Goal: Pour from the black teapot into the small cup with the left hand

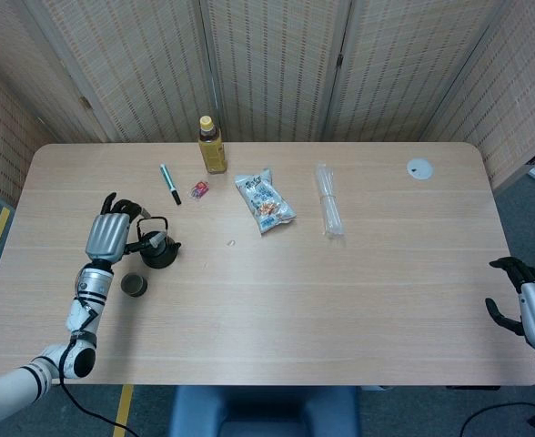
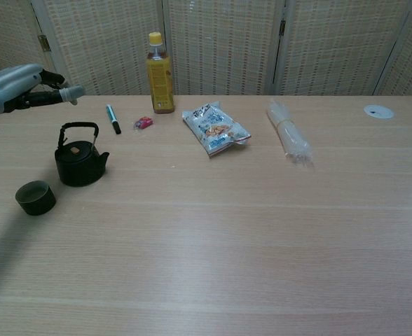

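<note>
On the left part of the wooden table [image 1: 358, 273], the black teapot [image 2: 80, 157] stands upright with its hoop handle raised and its spout turned to the right. Nothing holds it. The left hand [image 1: 108, 235] is just to the left of the pot in the head view, and the chest view shows it raised above the tabletop, up and to the left of the handle, clear of it. Its fingers [image 2: 57, 91] are stretched out and slightly apart, with nothing in them.

The small cup [image 2: 35, 197] sits near and left of the teapot, close beside it but not touching, its mouth facing up. What is inside cannot be made out.

Farther back, a pen [image 1: 170, 184] lies at a slant, and a small red item [image 1: 198, 189] lies just to its right. Behind these a bottle [image 2: 159, 74] with a yellow cap stands upright by the far edge. Right of it lies a snack packet [image 2: 216, 129], and further right a clear plastic bundle [image 2: 288, 134] lies lengthwise. A white disc [image 1: 418, 168] sits flat near the far right corner.

At the near right, off the table's edge, the right hand [image 1: 533, 305] appears only in the head view, its fingers spread and holding nothing.
</note>
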Controlling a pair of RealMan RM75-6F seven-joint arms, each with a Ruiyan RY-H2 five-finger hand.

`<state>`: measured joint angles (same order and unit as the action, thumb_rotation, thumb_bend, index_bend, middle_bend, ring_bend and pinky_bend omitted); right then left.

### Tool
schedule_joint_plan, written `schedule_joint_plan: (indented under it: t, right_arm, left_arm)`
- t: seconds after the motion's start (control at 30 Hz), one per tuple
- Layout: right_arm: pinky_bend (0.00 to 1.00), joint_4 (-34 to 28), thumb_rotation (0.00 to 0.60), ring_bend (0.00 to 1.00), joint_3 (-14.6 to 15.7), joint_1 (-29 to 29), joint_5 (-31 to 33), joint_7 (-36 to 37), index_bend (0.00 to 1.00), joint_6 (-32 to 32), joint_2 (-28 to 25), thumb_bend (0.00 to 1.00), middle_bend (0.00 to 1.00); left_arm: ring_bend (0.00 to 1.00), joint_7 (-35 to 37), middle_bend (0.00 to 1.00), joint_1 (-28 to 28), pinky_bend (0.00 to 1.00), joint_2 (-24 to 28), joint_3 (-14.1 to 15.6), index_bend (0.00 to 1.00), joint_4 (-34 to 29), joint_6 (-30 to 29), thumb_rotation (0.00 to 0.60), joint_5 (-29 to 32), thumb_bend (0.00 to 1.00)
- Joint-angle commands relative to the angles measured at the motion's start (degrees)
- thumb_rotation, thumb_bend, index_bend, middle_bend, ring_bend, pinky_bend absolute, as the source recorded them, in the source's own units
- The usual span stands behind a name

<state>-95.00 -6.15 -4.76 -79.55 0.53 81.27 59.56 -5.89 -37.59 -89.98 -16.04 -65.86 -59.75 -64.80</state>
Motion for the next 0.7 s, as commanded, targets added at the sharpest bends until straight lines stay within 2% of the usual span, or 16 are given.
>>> schedule_joint_plan:
  t: [0.03, 0.13, 0.2, 0.27, 0.5, 0.7]
  right_arm:
    - [0.08, -0.48, 0.600, 0.30, 0.22, -0.30, -0.60, 1.04, 0.26, -0.65, -0.81, 0.36, 0.27]
    - [0.09, -0.42, 0.600, 0.30, 0.33, -0.56, -1.44, 2.47, 0.26, -0.94, -1.40, 0.36, 0.27]
    - [0.09, -0.20, 0.600, 0.30, 0.57, -0.78, -2.25, 3.96, 0.26, -1.30, -1.73, 0.36, 0.27]
    - [0.09, 0.14, 0.600, 0.30, 0.88, -1.10, -3.18, 5.88, 0.26, -1.89, -2.05, 0.36, 0.27]
    - [0.09, 1.64, 0.600, 0.30, 1.99, -1.75, -6.36, 9.54, 0.26, -2.23, -2.11, 0.36, 0.27]
    - [0.09, 1.53, 0.600, 0.30, 2.86, -1.72, -7.84, 11.40, 0.26, -1.88, -1.65, 0.36, 0.27]
  left_arm:
    - [0.24, -5.78, 0.34, 4.20, 0.00, 8.05, -2.63, 0.41, -13.28, -3.02, 0.094, 7.20, 0.12]
    - [0.25, -5.74, 0.36, 7.28, 0.00, 12.54, -2.91, 0.42, -20.68, -5.91, 0.144, 8.68, 0.17]
    - [0.26, -5.97, 0.37, 9.39, 0.00, 15.01, -2.14, 0.42, -24.13, -7.95, 0.245, 8.62, 0.21]
    - [0.27, -7.60, 0.38, 11.43, 0.00, 16.55, -0.89, 0.42, -25.94, -11.30, 0.371, 7.70, 0.25]
    - [0.27, -8.18, 0.39, 18.62, 0.00, 20.43, 3.19, 0.42, -31.46, -20.72, 0.519, 3.80, 0.26]
    - [0.27, -4.74, 0.39, 24.18, 0.00, 22.30, 8.38, 0.42, -33.10, -26.51, 0.554, -4.71, 0.26]
